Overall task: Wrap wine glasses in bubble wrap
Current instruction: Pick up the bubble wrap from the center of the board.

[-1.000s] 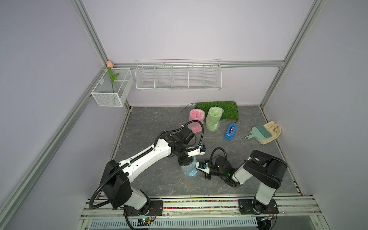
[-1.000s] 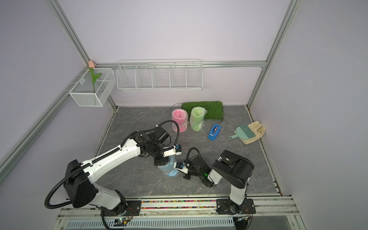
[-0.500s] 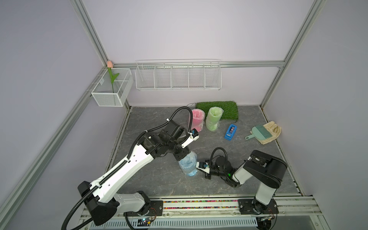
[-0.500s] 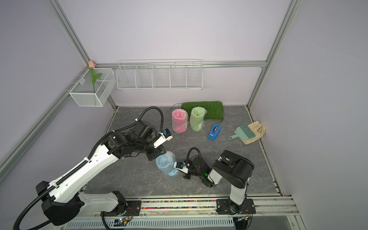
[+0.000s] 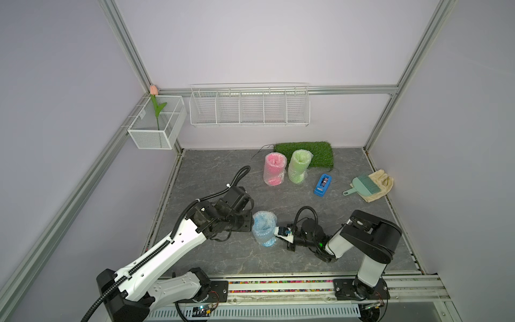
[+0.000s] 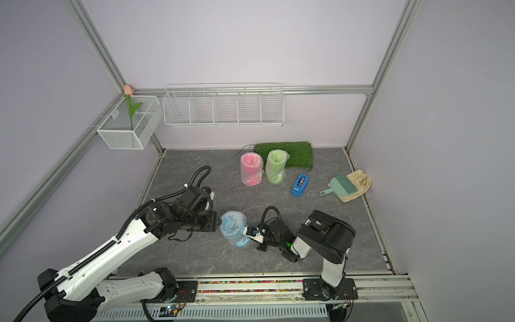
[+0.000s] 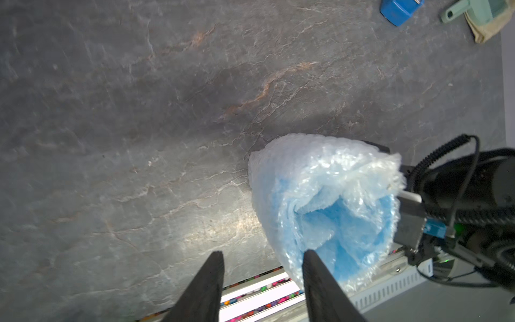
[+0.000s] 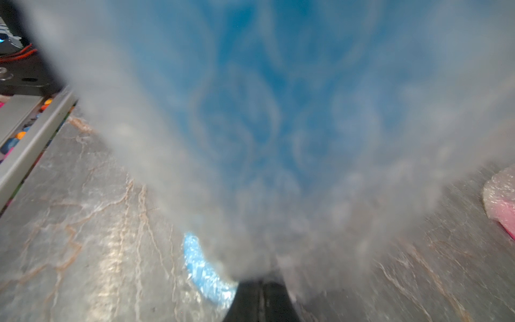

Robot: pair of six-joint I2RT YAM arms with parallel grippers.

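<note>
As right end effector [image 8: 261, 287] pinches bubble wrap [image 5: 263, 228] — blue-tinged — left end effector [image 7: 262, 252] gapes.

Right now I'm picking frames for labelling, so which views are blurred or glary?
Right wrist: the wrap sits almost against the lens and is fully out of focus, filling most of the picture. Left wrist: mostly sharp, with one bright glare patch on the table. Both top views: sharp, evenly lit, soft shadows, and wide-angle stretch towards the edges.

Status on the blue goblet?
Left gripper open beside wrapped blue goblet. Right gripper shut on its bubble wrap. Goblet upright. Nothing in the way.
</note>
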